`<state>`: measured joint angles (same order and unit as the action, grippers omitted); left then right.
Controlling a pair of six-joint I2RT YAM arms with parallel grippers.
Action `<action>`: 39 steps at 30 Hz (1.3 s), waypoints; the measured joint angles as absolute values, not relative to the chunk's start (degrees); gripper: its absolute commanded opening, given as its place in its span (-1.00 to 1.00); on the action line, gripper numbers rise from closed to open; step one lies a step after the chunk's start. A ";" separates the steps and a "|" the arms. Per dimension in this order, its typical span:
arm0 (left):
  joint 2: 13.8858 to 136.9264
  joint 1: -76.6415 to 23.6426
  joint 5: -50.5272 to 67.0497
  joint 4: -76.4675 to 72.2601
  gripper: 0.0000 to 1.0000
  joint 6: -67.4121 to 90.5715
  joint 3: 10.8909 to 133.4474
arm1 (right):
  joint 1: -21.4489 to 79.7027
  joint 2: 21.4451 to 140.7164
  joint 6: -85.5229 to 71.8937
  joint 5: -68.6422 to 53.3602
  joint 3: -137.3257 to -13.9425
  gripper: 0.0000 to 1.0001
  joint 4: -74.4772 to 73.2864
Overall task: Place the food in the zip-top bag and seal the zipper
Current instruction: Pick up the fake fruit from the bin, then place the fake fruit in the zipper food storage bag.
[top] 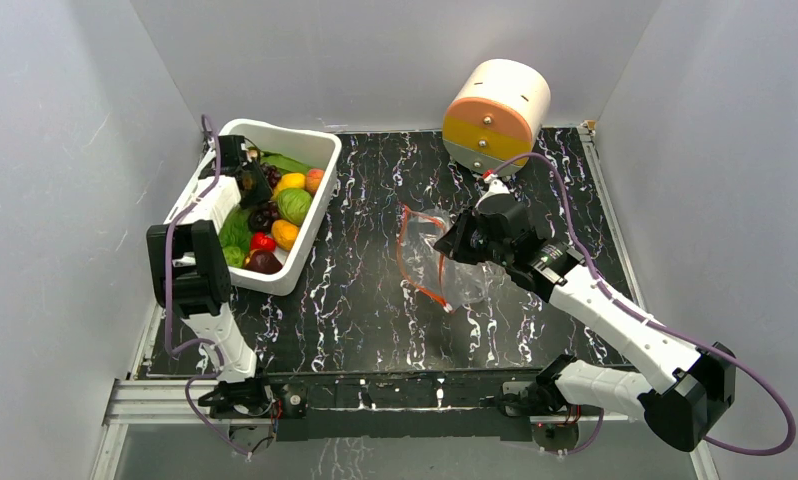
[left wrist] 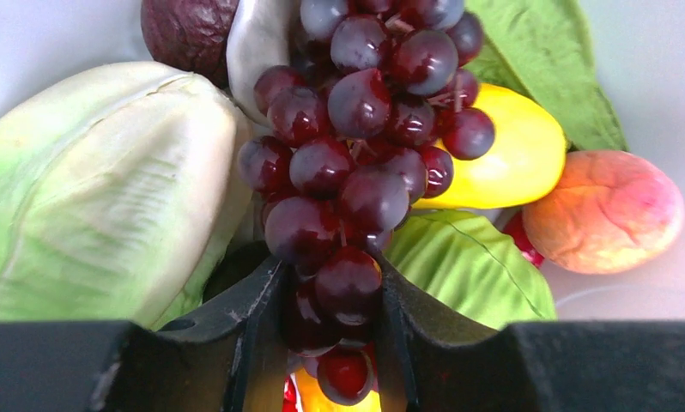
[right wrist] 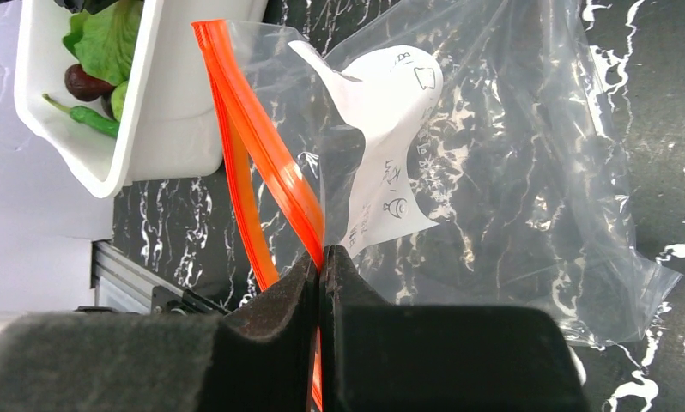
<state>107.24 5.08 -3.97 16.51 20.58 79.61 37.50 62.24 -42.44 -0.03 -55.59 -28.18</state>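
My left gripper (left wrist: 332,292) is down in the white bin (top: 312,215), shut on the lower end of the dark purple grape bunch (left wrist: 356,146). Around the grapes lie the green cabbage (left wrist: 99,189), a yellow oval fruit (left wrist: 515,159), an orange-peach piece (left wrist: 605,210) and a dark round fruit (left wrist: 184,30). My right gripper (right wrist: 320,257) is shut on the orange-red zipper (right wrist: 262,146) of the clear zip-top bag (right wrist: 511,172). It holds the mouth open mid-table (top: 445,270). No food shows in the bag, only a white paper label (right wrist: 382,129).
The bin stands at the table's left by the wall, with green leaves (left wrist: 468,266) and other toy food in it. A cream, orange and yellow cylinder (top: 495,115) lies at the back right. The black marbled tabletop (top: 355,300) lies between bin and bag.
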 measured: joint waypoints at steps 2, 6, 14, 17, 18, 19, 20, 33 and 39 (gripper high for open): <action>105.78 5.08 -3.77 17.15 -0.50 20.73 79.61 | 37.50 62.13 -43.20 -0.62 -55.42 -1.00 -27.66; 101.10 5.08 -2.83 18.24 -0.53 21.47 79.59 | 37.50 61.84 -44.84 -2.24 -54.26 -1.00 -25.69; 91.44 5.08 2.02 20.80 -0.56 23.44 79.48 | 37.50 61.84 -47.46 -4.40 -53.04 -1.00 -22.46; 88.20 5.08 5.48 21.78 -0.59 24.40 79.11 | 37.50 61.80 -49.71 -4.69 -52.36 -1.00 -21.02; 87.05 5.06 6.76 22.33 -0.60 24.71 79.02 | 37.50 61.71 -50.37 -4.69 -52.12 -1.00 -20.60; 85.93 5.02 8.12 22.83 -0.62 25.02 79.00 | 37.50 61.58 -51.05 -4.64 -51.90 -1.00 -20.32; 85.12 4.89 9.19 23.09 -0.63 25.30 79.00 | 37.50 61.56 -51.40 -4.56 -51.83 -1.00 -20.32; 77.84 -1.98 26.11 28.67 -0.68 26.46 79.07 | 37.50 64.73 -52.93 3.81 -53.36 -1.00 -21.67; 77.36 -5.87 34.63 29.41 -0.69 27.68 79.59 | 37.50 66.78 -54.04 6.55 -56.07 -1.00 -21.52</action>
